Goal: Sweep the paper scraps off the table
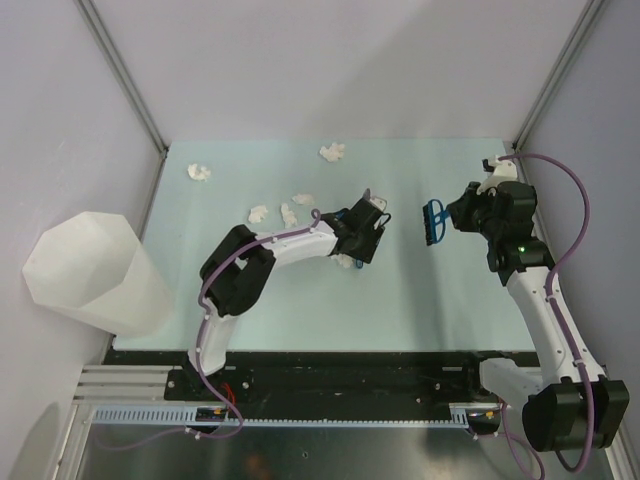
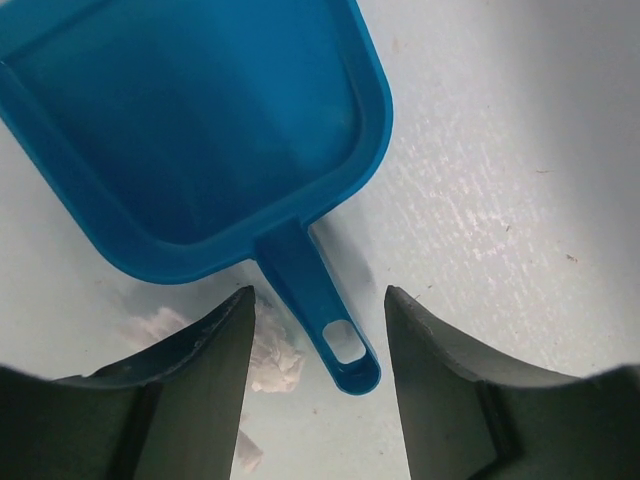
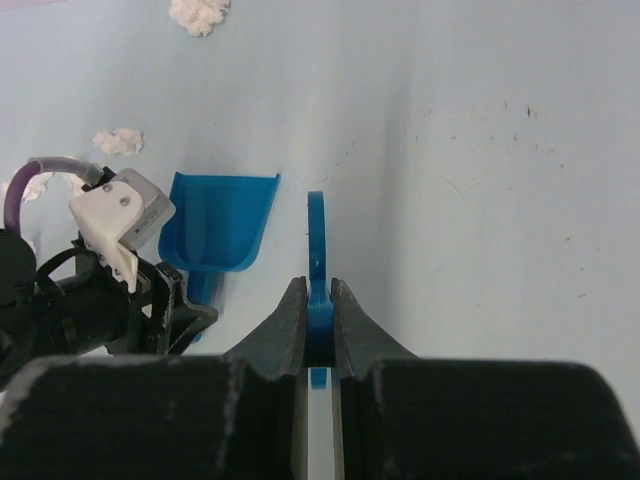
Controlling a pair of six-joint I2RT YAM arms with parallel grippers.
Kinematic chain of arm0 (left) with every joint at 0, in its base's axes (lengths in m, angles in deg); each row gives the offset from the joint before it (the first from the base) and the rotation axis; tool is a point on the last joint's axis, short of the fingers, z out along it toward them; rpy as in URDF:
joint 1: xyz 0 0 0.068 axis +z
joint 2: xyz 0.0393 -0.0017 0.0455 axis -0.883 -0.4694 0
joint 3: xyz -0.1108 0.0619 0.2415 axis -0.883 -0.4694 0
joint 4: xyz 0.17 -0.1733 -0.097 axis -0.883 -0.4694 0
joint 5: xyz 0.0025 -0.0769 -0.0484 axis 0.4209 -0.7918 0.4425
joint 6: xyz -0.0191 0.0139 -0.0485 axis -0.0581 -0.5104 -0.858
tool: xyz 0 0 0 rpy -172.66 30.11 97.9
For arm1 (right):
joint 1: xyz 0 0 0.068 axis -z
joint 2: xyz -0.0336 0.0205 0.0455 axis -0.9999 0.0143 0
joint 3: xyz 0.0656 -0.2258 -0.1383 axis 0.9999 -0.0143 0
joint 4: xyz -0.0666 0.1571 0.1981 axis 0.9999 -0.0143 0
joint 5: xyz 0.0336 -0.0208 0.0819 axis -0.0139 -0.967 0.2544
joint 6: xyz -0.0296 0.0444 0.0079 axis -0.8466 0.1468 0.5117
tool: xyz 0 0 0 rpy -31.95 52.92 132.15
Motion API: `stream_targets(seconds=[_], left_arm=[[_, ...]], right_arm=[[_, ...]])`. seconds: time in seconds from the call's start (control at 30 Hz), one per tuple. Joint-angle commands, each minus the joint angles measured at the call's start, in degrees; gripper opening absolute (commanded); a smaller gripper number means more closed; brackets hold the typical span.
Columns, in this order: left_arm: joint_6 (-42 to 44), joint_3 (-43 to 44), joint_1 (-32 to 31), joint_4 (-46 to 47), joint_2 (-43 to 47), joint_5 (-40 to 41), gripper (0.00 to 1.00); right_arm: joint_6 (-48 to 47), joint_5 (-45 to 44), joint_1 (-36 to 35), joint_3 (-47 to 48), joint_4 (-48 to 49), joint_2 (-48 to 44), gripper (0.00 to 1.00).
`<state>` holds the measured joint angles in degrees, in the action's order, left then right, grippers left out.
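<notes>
Several crumpled white paper scraps (image 1: 258, 213) lie on the pale green table (image 1: 420, 300), mostly at its back left; one more (image 1: 333, 152) sits near the far edge. A blue dustpan (image 2: 190, 130) rests flat on the table. Its handle (image 2: 322, 318) lies between the spread fingers of my left gripper (image 2: 318, 295), which is open, with a gap on each side. A scrap (image 2: 272, 362) lies beside the handle, half hidden by the left finger. My right gripper (image 3: 318, 285) is shut on a blue brush (image 3: 317, 235), seen edge-on, to the right of the dustpan (image 3: 222, 222).
A translucent white faceted bin (image 1: 95, 275) stands on the table, at its left edge. Metal frame posts rise at the back corners, with grey walls beyond. From the right wrist, the left arm's head (image 3: 110, 290) sits close to the brush's left.
</notes>
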<state>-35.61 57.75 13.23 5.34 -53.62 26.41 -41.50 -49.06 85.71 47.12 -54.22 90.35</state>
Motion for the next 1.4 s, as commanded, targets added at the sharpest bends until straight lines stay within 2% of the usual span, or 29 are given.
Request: stream_targets(seconds=[0.0, 0.27, 0.37, 0.4, 0.57, 0.7, 0.8, 1.0, 1.1, 1.27, 1.37], left_arm=[[-3.3, 0.0, 0.0, -0.5, -0.6, -3.7, 0.59], [-3.5, 2.6, 0.0, -0.7, -3.9, -4.4, 0.50], [-3.4, 3.7, 0.1, -1.2, -4.8, -3.2, 0.34], [-3.5, 3.8, 0.2, -1.4, -4.8, -3.0, 0.25], [-4.5, 2.6, 0.7, -2.1, -1.1, -5.5, 0.00], [-3.2, 2.9, 0.8, -2.5, 3.8, -7.0, 0.00], [1.2, 3.0, 1.4, -2.3, 9.7, -7.2, 0.00], [15.4, -1.8, 6.5, -2.5, 25.9, -8.7, 0.00], [20.4, -5.6, 12.3, -2.7, 32.1, -8.7, 0.00], [32.2, -9.3, 19.5, -4.1, 45.6, 0.5, 0.00], [37.4, -10.0, 21.7, -5.4, 52.2, 7.5, 0.00]], right_arm=[[0.6, 1.5, 0.5, -0.1, 3.0, 0.1, 0.00], [0.5, 3.0, 0.9, -0.1, 3.0, 0.3, 0.00], [0.6, 3.0, 0.9, -0.1, 3.0, 0.4, 0.00], [0.5, 3.0, 1.0, -0.1, 2.9, 0.4, 0.00], [0.7, 2.8, 1.1, 0.0, 2.9, 0.2, 0.00], [0.7, 1.8, 1.0, 0.0, 3.4, -1.2, 0.00], [1.3, 2.7, 1.3, 0.8, 4.2, -4.7, 0.00], [4.2, 4.7, -1.0, 2.2, 6.0, -10.8, 0.00], [4.7, 4.1, -6.5, 2.3, 8.5, -10.6, 0.00], [5.2, 2.5, -19.7, 2.3, 16.3, -5.2, 0.00], [9.2, 6.2, -25.3, 2.3, 26.5, 2.8, 0.00]])
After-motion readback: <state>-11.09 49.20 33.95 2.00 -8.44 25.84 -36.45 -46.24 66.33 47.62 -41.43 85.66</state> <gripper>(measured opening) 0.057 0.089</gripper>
